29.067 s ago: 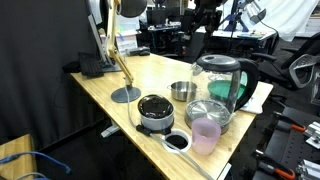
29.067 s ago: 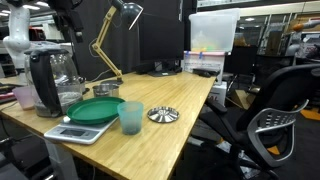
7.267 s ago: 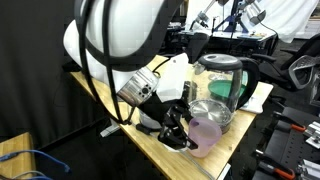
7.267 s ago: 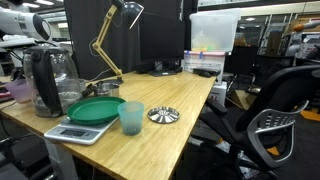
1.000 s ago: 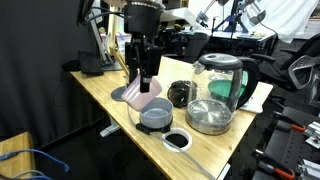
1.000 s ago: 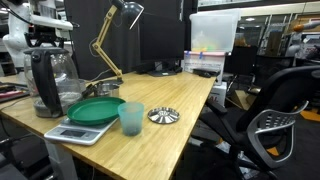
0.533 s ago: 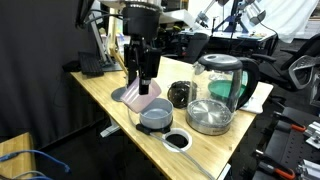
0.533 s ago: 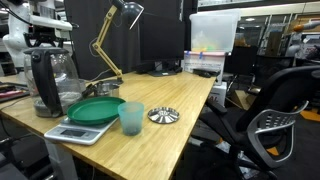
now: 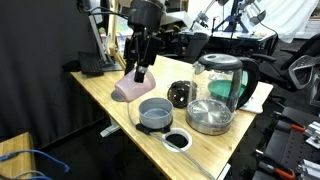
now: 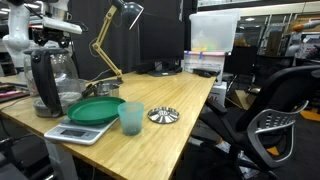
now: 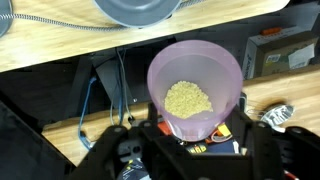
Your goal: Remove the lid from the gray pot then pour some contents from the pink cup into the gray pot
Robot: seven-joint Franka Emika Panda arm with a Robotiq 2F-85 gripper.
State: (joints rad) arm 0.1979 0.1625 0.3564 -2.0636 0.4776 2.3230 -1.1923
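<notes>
The gripper [image 9: 139, 73] is clamped on the pink cup [image 9: 125, 91], held tilted. Within the last second the cup has been drawn aside from over the gray pot [image 9: 155, 112] — grains [image 11: 188, 98] are left inside. The lid [image 9: 180, 95] is parked behind the open pot — pouring is judged done or paused.

an office-like lab workspace: a long pale wooden desk [image 10: 180, 100] holds a dark flat computer monitor [image 10: 160, 35], a brass jointed desk lamp [image 10: 106, 42] and a clear plastic storage box [image 10: 213, 30]. a black mesh swivel chair [image 10: 275, 125] stands just beside it.
</notes>
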